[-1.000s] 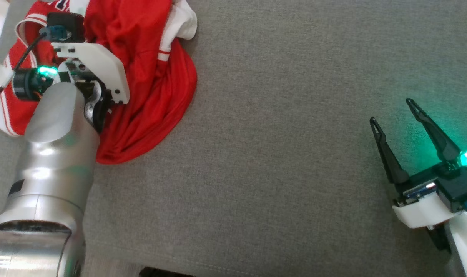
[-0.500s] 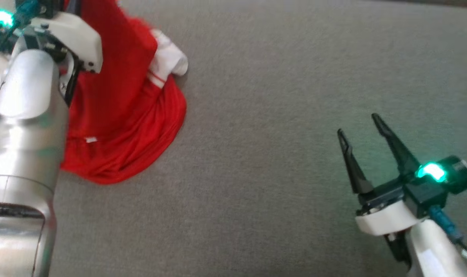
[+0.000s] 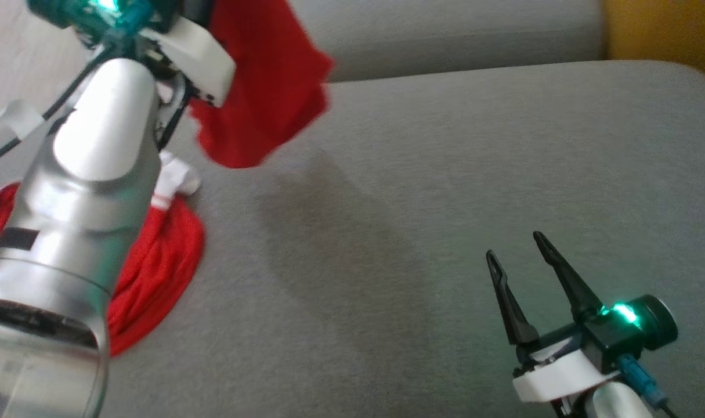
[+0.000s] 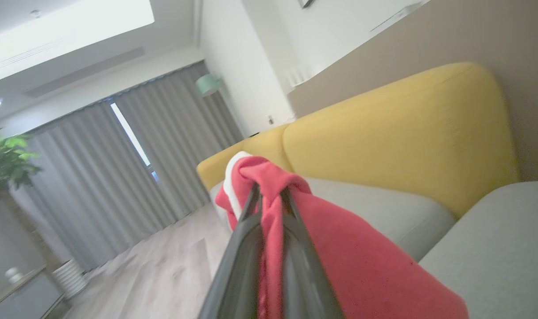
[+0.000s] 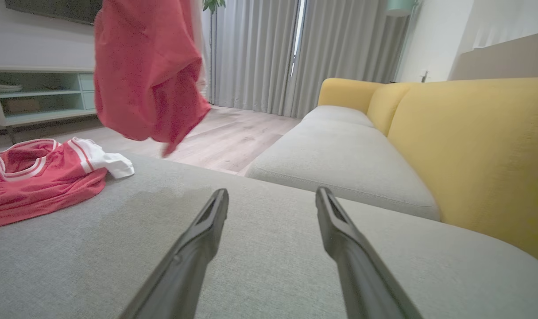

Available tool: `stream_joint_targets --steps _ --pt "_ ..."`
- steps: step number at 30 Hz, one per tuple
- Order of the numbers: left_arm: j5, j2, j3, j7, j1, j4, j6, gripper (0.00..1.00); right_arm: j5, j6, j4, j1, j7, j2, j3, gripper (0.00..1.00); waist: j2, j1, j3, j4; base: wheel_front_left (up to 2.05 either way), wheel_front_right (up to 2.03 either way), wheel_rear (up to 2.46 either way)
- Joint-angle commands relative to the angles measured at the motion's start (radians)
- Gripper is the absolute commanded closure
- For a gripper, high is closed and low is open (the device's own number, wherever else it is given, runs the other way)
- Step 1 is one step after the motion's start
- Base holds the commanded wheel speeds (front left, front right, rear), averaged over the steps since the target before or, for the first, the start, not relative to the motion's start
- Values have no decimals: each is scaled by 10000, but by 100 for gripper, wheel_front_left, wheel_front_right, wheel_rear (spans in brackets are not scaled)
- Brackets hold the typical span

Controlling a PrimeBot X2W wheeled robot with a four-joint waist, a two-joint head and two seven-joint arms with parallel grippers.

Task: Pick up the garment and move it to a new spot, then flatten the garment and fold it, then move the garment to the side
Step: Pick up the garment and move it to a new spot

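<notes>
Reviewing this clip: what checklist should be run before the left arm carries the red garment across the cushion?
1. Left gripper shut on garment: ok, cloth pinched between its fingers.
2. Garment fully off the cushion: ok, the red-and-white cloth lying on it is separate.
3. Hanging and lying cloth one piece: no, a clear gap shows between them.
4. Right gripper open and unloaded: ok.
5. Bare grey cushion for laying down: ok, ahead of the right gripper.
</notes>
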Motion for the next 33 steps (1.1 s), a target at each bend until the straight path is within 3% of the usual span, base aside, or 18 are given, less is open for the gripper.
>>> stream_joint_targets --steps 1,10,16,21,22,23,27,31,33 --pt "-180 285 29 -161 -493 -524 20 100 -20 -7 -323 -96 -92 44 188 0 -1 2 -708 -949 0 0 0" --pt "-685 -520 -1311 -742 452 -879 22 100 -3 -7 -441 -36 -92 36 124 0 -1 2 -511 -2101 0 0 0" --pt "-436 -1260 -2407 -1312 2906 -686 382 100 69 -7 -442 120 -92 213 13 0 -1 2 -231 -2460 0 0 0" --pt "-714 -1481 -3346 -1373 5210 -1143 551 100 93 -7 -406 139 -92 265 -143 0 -1 2 -67 -2509 0 0 0" --pt "-1118 -1488 -3829 -1375 5996 -1919 486 61 100 -7 -376 142 -92 272 -195 0 -1 2 -104 -2468 0 0 0" --pt "-1298 -1489 -4018 -1376 6286 -2277 512 0 101 -7 -350 159 -92 273 -244 0 -1 2 -154 -2406 0 0 0" --pt "-1876 -1492 -4350 -1377 7039 -3397 934 0 87 -7 -277 273 -92 281 -430 0 -1 2 -422 -1984 0 0 0" --pt "-1931 -1493 -3741 -1378 7493 -4362 1815 0 116 -7 -224 470 -92 315 -607 0 -1 2 -760 -1398 0 0 0" --pt "-1850 -1493 -3459 -1378 7634 -4582 2042 0 125 -7 -208 531 -92 330 -672 0 -1 2 -841 -1246 0 0 0"
